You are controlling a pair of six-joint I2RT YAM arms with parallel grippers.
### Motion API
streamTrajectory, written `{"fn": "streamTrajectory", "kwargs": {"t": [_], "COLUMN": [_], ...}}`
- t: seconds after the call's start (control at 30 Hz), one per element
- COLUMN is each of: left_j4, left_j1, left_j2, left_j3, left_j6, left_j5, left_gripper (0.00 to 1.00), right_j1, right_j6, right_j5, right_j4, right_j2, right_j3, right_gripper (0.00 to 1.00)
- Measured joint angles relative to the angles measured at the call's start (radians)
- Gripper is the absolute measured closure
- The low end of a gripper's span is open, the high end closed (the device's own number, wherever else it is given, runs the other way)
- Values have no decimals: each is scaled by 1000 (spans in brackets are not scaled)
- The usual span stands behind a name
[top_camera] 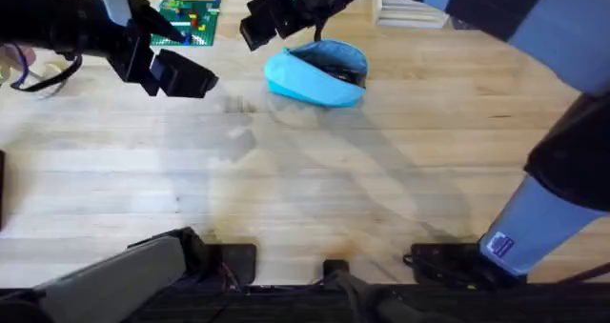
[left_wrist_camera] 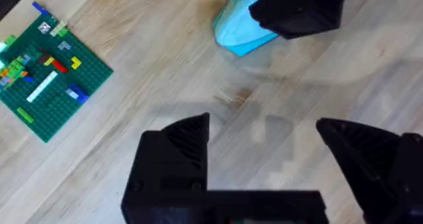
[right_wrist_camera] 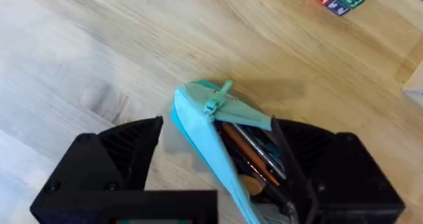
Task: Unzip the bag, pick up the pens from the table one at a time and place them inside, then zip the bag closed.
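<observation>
**Right wrist view: pens bagged, zip left open**

Right wrist camera shows the light blue soft fabric pouch (right_wrist_camera: pixel 211 138) unzipped on the pale wood plank table (right_wrist_camera: pixel 99 45), orange and black pens (right_wrist_camera: pixel 251 154) inside. Zipping remains, I judge. The right gripper (right_wrist_camera: pixel 218 184) straddles the pouch, jaws spread. The left gripper (left_wrist_camera: pixel 264 151) hangs released, well apart from it.

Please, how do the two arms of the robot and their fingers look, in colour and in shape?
Both arms are mostly black. The left gripper has broad, blocky black fingers with angular tips. The right gripper has the same chunky black fingers. The right arm has a pale grey-blue link with a small blue and white label.
</observation>
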Motion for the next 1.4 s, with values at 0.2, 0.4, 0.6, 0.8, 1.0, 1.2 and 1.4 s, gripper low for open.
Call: {"fn": "streamTrajectory", "kwargs": {"t": [0.2,0.4,0.6,0.8,1.0,1.2,1.4], "left_j4": [0,0,0,0,0,0,0], "left_j1": [0,0,0,0,0,0,0], "left_j2": [0,0,0,0,0,0,0], "left_j3": [0,0,0,0,0,0,0], "left_j6": [0,0,0,0,0,0,0], "left_j5": [0,0,0,0,0,0,0], "left_gripper": [6,7,7,7,7,6,7], "right_j1": [0,0,0,0,0,-2,-4], "right_j6": [0,0,0,0,0,4,22], "right_j5": [0,0,0,0,0,3,3], "right_j4": [13,46,50,57,70,77,77], "right_j2": [31,31,36,78,101,101,104], "right_j3": [0,0,0,0,0,0,0], "right_gripper": [6,5,5,6,6,28,35]}}
